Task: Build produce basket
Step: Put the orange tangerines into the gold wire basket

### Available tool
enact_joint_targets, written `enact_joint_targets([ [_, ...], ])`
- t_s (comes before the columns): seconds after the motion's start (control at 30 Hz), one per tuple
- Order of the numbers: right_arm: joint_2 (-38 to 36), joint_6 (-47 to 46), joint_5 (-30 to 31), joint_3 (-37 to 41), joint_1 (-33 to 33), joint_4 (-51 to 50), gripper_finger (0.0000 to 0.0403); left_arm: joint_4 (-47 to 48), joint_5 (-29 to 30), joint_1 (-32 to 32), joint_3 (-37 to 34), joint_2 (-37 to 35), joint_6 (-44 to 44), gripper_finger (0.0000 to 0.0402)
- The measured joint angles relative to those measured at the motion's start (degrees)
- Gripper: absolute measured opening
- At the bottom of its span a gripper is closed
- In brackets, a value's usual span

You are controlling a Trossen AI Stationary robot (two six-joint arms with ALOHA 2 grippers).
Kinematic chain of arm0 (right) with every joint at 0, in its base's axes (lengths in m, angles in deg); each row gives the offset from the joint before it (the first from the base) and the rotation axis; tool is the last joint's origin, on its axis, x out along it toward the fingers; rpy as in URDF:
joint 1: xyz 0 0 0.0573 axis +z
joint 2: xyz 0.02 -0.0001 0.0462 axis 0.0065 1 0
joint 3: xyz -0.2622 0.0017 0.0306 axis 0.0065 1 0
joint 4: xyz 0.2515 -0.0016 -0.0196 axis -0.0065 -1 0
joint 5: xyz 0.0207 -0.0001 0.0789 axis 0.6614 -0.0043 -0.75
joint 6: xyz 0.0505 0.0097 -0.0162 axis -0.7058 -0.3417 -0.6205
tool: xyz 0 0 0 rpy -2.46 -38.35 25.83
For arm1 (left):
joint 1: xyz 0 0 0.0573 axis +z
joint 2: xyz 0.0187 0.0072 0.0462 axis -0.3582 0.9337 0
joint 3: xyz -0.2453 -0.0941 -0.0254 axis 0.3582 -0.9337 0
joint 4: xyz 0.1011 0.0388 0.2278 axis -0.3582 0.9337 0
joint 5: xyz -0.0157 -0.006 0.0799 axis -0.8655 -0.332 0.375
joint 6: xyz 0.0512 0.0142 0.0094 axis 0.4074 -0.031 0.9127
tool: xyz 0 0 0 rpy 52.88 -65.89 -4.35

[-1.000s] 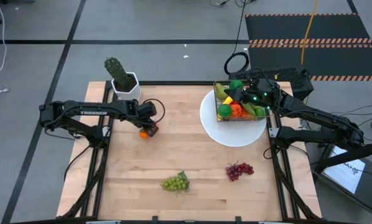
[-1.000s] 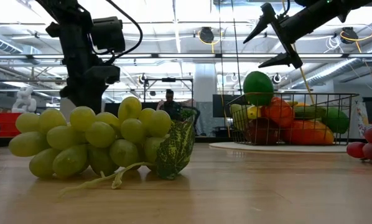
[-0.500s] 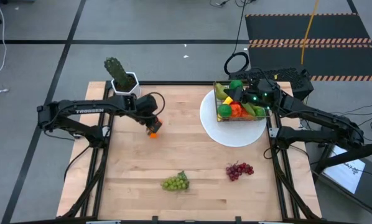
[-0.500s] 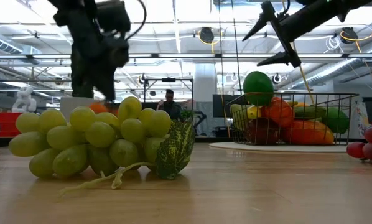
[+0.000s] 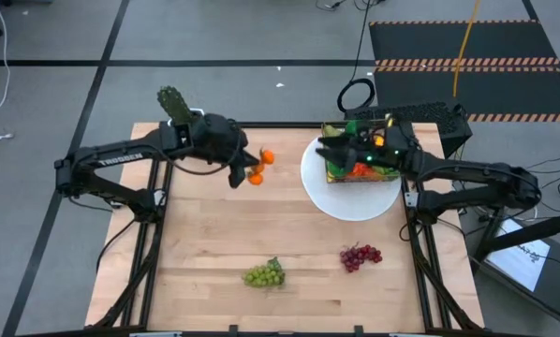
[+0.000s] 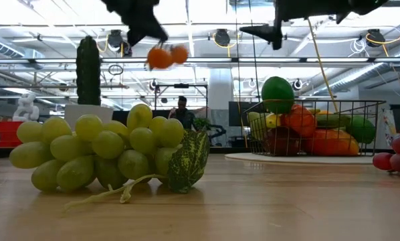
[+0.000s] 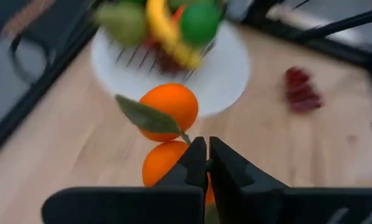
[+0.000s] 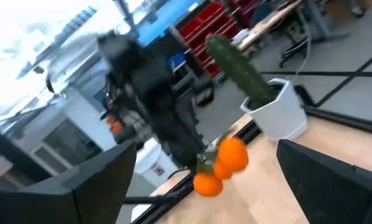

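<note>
The left claw is pinched shut on the stem of a bunch of three small oranges with a leaf, so the fruit dangles off the claw tips rather than being squeezed, a hold that probably spares the round bodies from slipping out. It hangs in the air above the worktop, between the cactus pot and the basket, on the side of the basket toward the pot, which suggests a carry toward the basket for the drop. The basket sits on a white plate and is already heaped with produce: a lime on top, a banana and orange and red pieces below (not much spare room on the pile). The right claw hovers over the basket with its jaws spread wide and holding nothing; as it lies over the basket's near edge, it could stand in the way of the incoming oranges unless it clears off. Still on the worktop, well apart from the basket, lie the green grapes and the purple grapes, the purple bunch nearer the plate.
</note>
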Motion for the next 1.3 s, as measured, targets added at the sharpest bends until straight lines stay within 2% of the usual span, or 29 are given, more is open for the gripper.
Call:
enact_joint_targets([
  [0.17, 4.84, 3.01, -1.66, -1.81, 3.51, 0.49, 0.0381, -6.32, -4.83, 0.62, 1.19, 0.08, 0.73, 0.0009],
  [0.33, 9.02, 6.91, -2.97, -4.19, 4.86, 0.29, 0.0381, -12.54, -5.78, -0.08, 1.21, 0.08, -0.07, 0.0013],
  [0.43, 10.31, 10.73, -3.12, -6.39, 4.84, 0.56, 0.0381, -14.29, -5.77, -0.35, 1.21, 0.08, -3.97, 0.0006],
  [0.63, 12.31, 21.23, -4.33, -12.73, 4.80, -4.90, 0.0381, -14.28, -1.55, -0.78, 1.21, 0.85, -13.60, 0.0016],
  [0.8, 14.65, 26.85, -2.49, -17.85, 5.43, -11.57, 0.0378, -15.40, 2.35, -1.05, 1.32, 2.62, -21.57, 0.0006],
  [0.93, 16.44, 31.35, 1.91, -18.69, 6.60, -12.16, 0.0377, -20.40, 4.82, -2.34, 1.31, 5.06, -24.85, 0.0015],
  [1.2, 16.91, 33.68, 5.22, -18.69, 6.78, -17.67, 0.0375, -28.75, 12.87, -4.82, 1.30, 8.32, -29.06, 0.0007],
  [1.3, 16.59, 35.49, 7.44, -18.67, 7.11, -18.00, 0.0357, -29.30, 15.00, -5.41, 1.30, 8.54, -29.68, 0.0016],
])
